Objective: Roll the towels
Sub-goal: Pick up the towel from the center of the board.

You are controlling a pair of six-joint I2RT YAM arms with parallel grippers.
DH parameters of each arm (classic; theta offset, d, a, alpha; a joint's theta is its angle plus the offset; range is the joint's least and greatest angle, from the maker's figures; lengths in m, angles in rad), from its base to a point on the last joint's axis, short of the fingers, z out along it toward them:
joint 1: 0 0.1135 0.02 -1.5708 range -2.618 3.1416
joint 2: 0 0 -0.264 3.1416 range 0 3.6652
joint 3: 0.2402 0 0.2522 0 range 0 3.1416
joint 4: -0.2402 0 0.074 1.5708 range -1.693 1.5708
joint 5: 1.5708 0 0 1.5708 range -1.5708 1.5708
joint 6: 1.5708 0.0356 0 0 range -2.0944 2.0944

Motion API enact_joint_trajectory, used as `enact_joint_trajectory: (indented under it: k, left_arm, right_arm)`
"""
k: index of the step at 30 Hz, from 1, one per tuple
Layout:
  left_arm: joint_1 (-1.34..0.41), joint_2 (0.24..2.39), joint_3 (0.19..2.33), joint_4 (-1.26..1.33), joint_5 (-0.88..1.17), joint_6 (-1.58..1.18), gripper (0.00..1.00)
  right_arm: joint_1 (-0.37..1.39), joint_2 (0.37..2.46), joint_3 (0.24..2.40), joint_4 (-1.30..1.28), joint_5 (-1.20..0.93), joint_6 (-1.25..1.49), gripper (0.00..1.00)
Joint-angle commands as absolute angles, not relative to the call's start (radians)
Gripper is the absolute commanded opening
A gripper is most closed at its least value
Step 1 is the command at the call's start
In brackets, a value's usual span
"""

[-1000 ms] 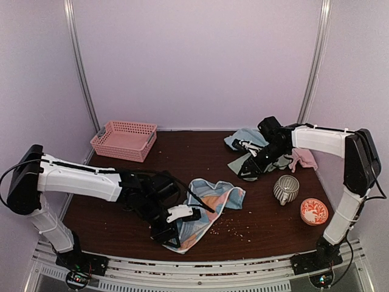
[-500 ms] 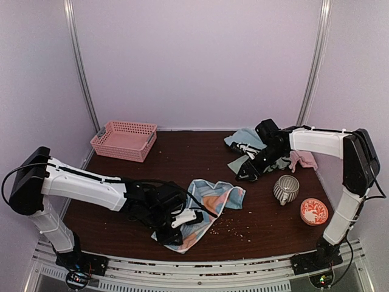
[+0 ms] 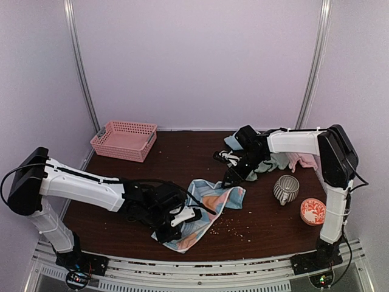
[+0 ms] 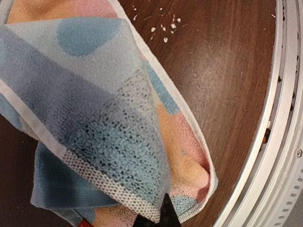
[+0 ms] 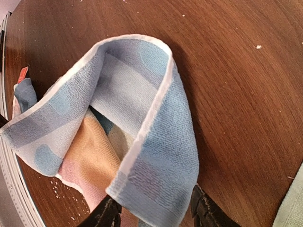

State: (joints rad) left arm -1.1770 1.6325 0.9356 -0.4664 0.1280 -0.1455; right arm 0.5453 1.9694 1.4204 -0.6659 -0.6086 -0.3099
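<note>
The left arm (image 3: 85, 185) stretches low across the near side of the worktop (image 3: 182, 163), its wrist bent down by the front rail. The left jaws are clamped on the white hem of the spotted towel (image 3: 209, 204). They hold its near corner up, so the cloth drapes in a soft fold, while the rest lies crumpled at the middle front.

The right arm (image 3: 295, 141) rises from its base and reaches leftward, its wrist angled down toward that towel's far end. The right jaws stand apart. In the wrist view the folded edge shows between their tips, but whether they touch it cannot be told.

The spotted towel is looped terry, light blue with pink-orange and blue spots. The worktop is dark grained wood scattered with pale crumbs (image 3: 234, 226).

A light blue towel (image 3: 234, 141), a sage green towel (image 3: 276, 163) and a pink towel (image 3: 304, 161) are heaped at the far right.

A pink lattice basket (image 3: 124, 140) sits far left. A ribbed grey mug (image 3: 285, 188) and a red-and-white patterned bowl (image 3: 314, 211) stand at the right. Their contents cannot be made out.
</note>
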Motion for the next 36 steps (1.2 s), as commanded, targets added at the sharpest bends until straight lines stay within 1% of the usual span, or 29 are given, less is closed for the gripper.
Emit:
enact_joint_trajectory:
  k: [1,2,5,7,9,12,14,18,21,24,29,36]
  left_arm:
    - [-1.167,1.585,0.908,-0.421,0.077,-0.186,0.0]
    - [-1.161,1.582,0.908,-0.421,0.07,-0.191,0.0]
    - [-1.132,1.572,0.909,-0.433,0.037,-0.198,0.0]
    - [-1.091,1.562,0.931,-0.476,-0.014,-0.206,0.0]
    - [-1.039,1.554,0.965,-0.542,-0.064,-0.215,0.0]
    - [-0.957,1.523,1.029,-0.634,-0.168,-0.232,0.0]
    - [-0.901,1.503,1.079,-0.696,-0.232,-0.232,0.0]
    - [-0.815,1.473,1.193,-0.837,-0.422,-0.249,0.0]
    - [-0.799,1.443,1.251,-0.875,-0.513,-0.227,0.0]
    - [-0.799,1.43,1.322,-0.938,-0.586,-0.204,0.0]
    - [-0.799,1.393,1.399,-1.092,-0.743,-0.239,0.0]
    - [-0.807,1.223,1.411,-1.129,-0.736,-0.232,0.0]
  right_arm:
    - [0.596,1.974,1.47,-0.657,-0.548,-0.319,0.51]
    - [0.603,1.977,1.474,-0.648,-0.539,-0.318,0.45]
    - [0.608,1.994,1.498,-0.636,-0.535,-0.313,0.15]
    - [0.606,1.998,1.532,-0.668,-0.507,-0.325,0.0]
    - [0.594,1.962,1.561,-0.684,-0.459,-0.346,0.0]
    - [0.539,1.887,1.597,-0.683,-0.444,-0.346,0.0]
    - [0.494,1.853,1.647,-0.696,-0.451,-0.332,0.0]
    - [0.389,1.802,1.757,-0.718,-0.499,-0.282,0.0]
    - [0.33,1.76,1.819,-0.727,-0.524,-0.259,0.0]
    - [0.293,1.702,1.831,-0.719,-0.541,-0.261,0.0]
    - [0.276,1.574,1.754,-0.689,-0.59,-0.272,0.0]
    - [0.276,1.294,1.45,-0.594,-0.736,-0.278,0.0]
